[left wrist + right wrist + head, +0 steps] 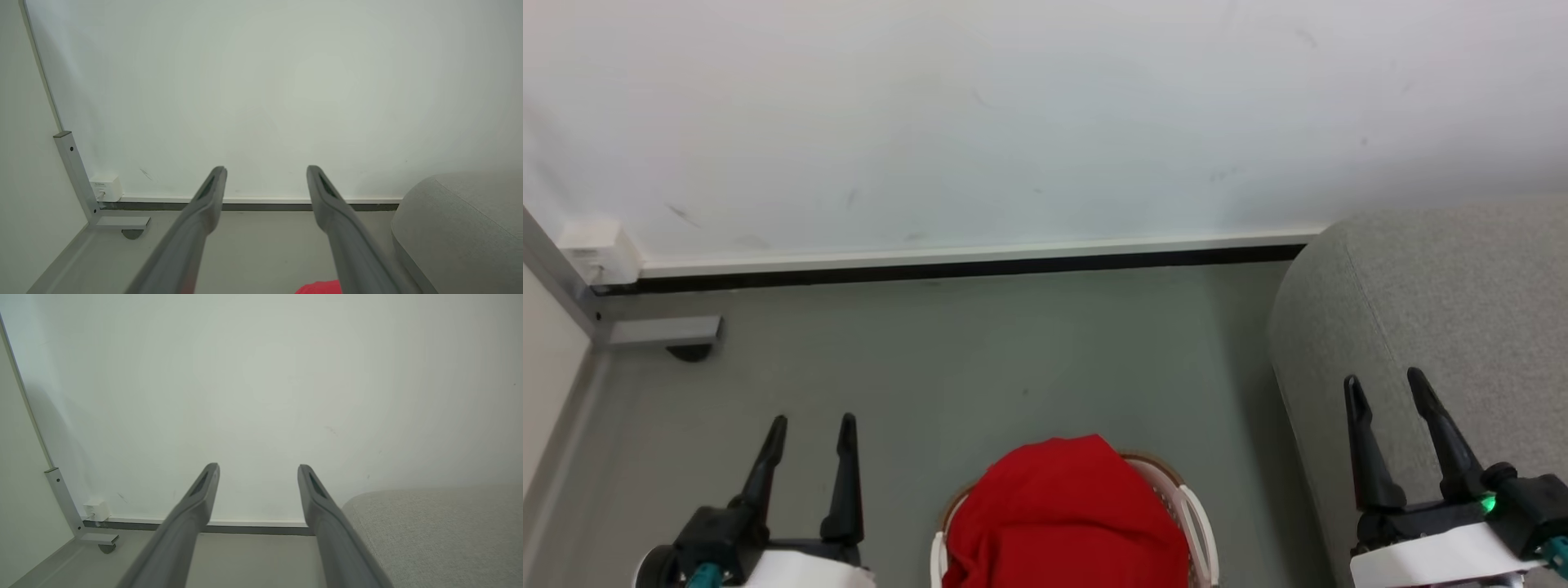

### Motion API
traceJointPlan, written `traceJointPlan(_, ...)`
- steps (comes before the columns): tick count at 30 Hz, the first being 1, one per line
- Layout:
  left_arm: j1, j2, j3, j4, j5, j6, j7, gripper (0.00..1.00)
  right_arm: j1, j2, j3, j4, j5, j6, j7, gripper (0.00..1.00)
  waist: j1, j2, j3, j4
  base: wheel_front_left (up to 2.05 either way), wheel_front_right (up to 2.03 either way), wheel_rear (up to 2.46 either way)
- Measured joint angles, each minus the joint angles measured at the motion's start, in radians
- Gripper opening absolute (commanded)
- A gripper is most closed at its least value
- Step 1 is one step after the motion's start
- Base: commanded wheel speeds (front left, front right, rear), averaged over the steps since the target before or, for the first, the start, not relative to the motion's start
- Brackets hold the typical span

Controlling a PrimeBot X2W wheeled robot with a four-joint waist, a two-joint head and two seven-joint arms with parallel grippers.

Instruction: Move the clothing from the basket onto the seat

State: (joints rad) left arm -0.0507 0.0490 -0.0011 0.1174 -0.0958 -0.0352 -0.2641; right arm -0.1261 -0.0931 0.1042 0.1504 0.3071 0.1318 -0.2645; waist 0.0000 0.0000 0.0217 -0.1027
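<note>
The basket (1199, 523) stands on the grey floor (1013, 367). The clothing (1066, 518) lies heaped inside it, a red mound that rises above the brown rim and covers most of the opening, so only the basket's right wall and a white handle loop show bare. The seat (1445, 294) stands to the right of the basket, near it but apart, with its rounded end toward the pale wall (1045, 122) beyond the basket. The left gripper (814, 420) hangs to the left of the basket and clear of it, its two dark fingers spread with nothing between them. The right gripper (1383, 376) hangs to the right of the basket, seen against the seat's side, its fingers likewise apart and empty. Far to the left of the basket, a metal bracket (662, 331) and a small white box (596, 249) sit at the foot of the wall.
</note>
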Motion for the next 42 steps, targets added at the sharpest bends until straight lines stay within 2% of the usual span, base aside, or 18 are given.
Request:
traceJointPlan(8, -0.107, 0.000, -0.068, 0.106, -0.017, -0.035, 0.000, 1.00, -0.063, 0.001, -0.042, -0.037, 0.011, 0.000, 0.000, 1.00, 0.0001, 0.0000, 0.106, -0.031, 0.00, 0.00, 0.00)
traceJointPlan(16, -0.278, 0.015, -0.168, 0.364, 0.023, -0.076, 0.003, 1.00, -0.130, 0.014, -0.088, -0.082, 0.022, 0.000, 0.000, 1.00, 0.0002, 0.0000, 0.244, -0.074, 0.00, 0.00, 0.00)
traceJointPlan(29, -0.542, 0.064, -0.303, 0.724, 0.021, -0.094, 0.156, 1.00, -0.216, 0.039, -0.077, -0.125, 0.047, 0.000, 0.000, 1.00, 0.0003, 0.0000, 0.449, -0.184, 0.00, 0.00, 0.00)
traceJointPlan(42, -0.710, 0.138, -0.530, 0.960, -0.021, -0.096, 0.356, 1.00, -0.281, 0.040, -0.034, -0.160, 0.149, 0.000, 0.000, 1.00, 0.0002, 0.0000, 0.646, -0.286, 0.00, 0.00, 0.00)
